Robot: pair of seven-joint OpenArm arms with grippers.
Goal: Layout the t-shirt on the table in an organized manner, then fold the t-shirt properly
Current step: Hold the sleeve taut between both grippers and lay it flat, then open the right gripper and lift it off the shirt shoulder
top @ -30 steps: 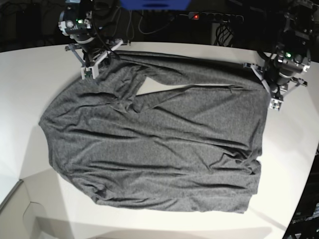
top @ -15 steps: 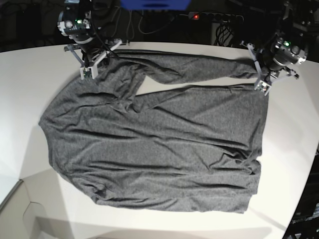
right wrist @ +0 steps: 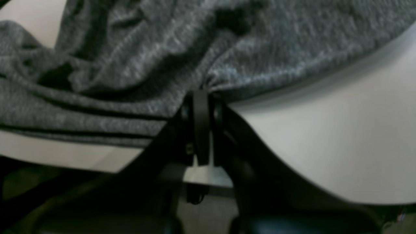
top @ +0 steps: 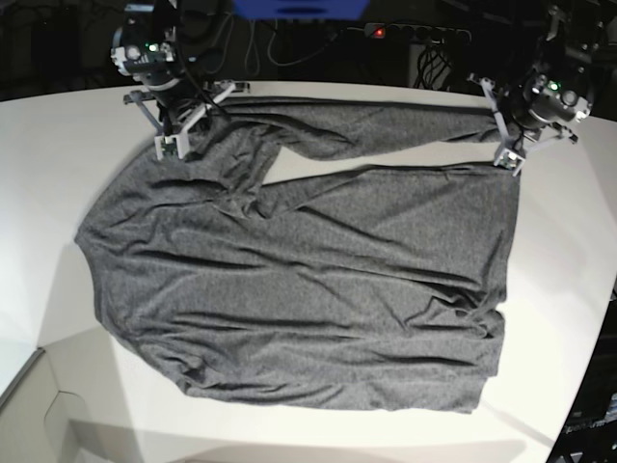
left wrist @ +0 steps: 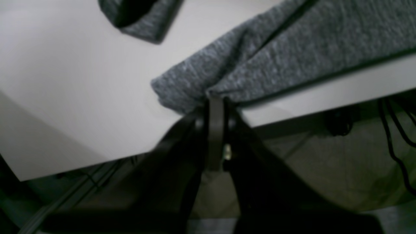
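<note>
Heathered charcoal knit, soft and creased, makes up the shirt (top: 299, 289), which lies spread across most of the white table (top: 58, 145) with its body broad and roughly rectangular and shallow ripples running along its length. 1 long sleeve stretches along the far edge of the table, parted from the body by a narrow wedge of bare tabletop, and the cloth is bunched into thicker folds near the base view's upper left. The tabletop is smooth and matte with a straight edge. The left gripper (left wrist: 215, 97) has its dark jaws pressed together on the end of the sleeve right at the table edge, a small pucker of knit drawn into the pinch. The right gripper (right wrist: 201, 92) is likewise clamped on a gathered fold of the shirt, with ridges of fabric fanning away from the nip. In the base view both grippers, left (top: 508, 159) and right (top: 169, 145), sit at opposite ends of the far edge.
</note>
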